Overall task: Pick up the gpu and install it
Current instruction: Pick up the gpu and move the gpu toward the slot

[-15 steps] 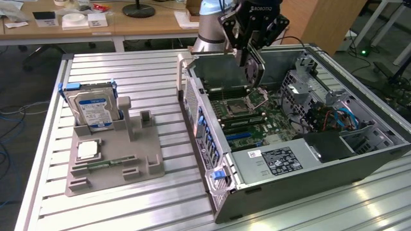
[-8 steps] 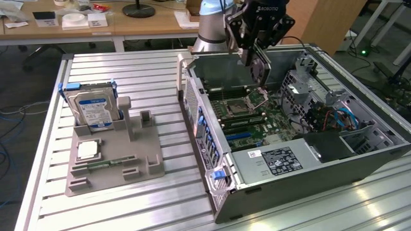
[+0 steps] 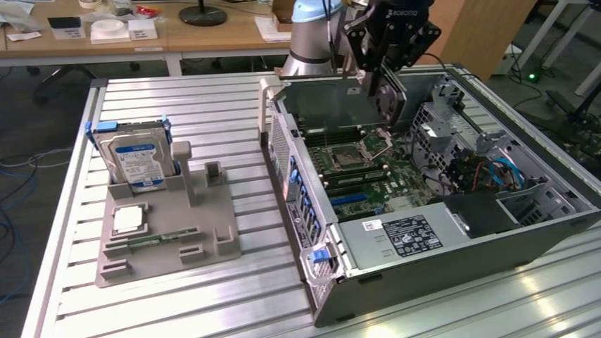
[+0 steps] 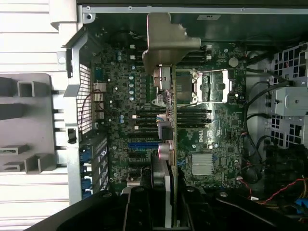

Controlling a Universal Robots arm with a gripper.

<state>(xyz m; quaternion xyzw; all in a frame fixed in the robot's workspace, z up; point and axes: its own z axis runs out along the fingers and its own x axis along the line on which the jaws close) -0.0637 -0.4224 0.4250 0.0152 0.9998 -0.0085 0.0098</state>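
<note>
Bracket and edge-on gpu, wrist view

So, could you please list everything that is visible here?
gpu: one, greenish, on edge above the case
case: one, dark, open, exterior view's right
holder: one, grey, exterior view's left
hard drive: one, silver, upright in holder
chip: one, silver, flat on holder
memory stick: one, green, flat in holder
table: one, silver, under all
arm: one, pale blue, behind case
fingers: two, black, shut on gpu
</note>
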